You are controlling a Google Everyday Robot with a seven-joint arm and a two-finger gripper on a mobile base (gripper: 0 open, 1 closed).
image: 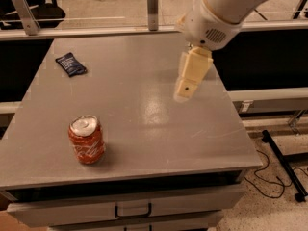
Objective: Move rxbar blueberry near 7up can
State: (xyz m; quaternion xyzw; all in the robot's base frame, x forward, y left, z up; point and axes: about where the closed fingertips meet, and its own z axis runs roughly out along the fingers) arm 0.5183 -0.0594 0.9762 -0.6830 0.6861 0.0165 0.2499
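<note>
The rxbar blueberry [71, 64], a flat dark navy bar, lies at the far left of the grey table [144, 129]. My gripper [185, 88] hangs from the white arm [216, 13] above the right middle of the table, well to the right of the bar and not touching it. The 7up can does not show; the arm covers the far right part of the table.
An orange-red can [86, 139] stands upright near the front left. Metal posts [152, 6] rise along the table's back edge. A drawer with a handle [132, 211] sits under the front edge. A black stand and cables [284, 162] lie on the floor at right.
</note>
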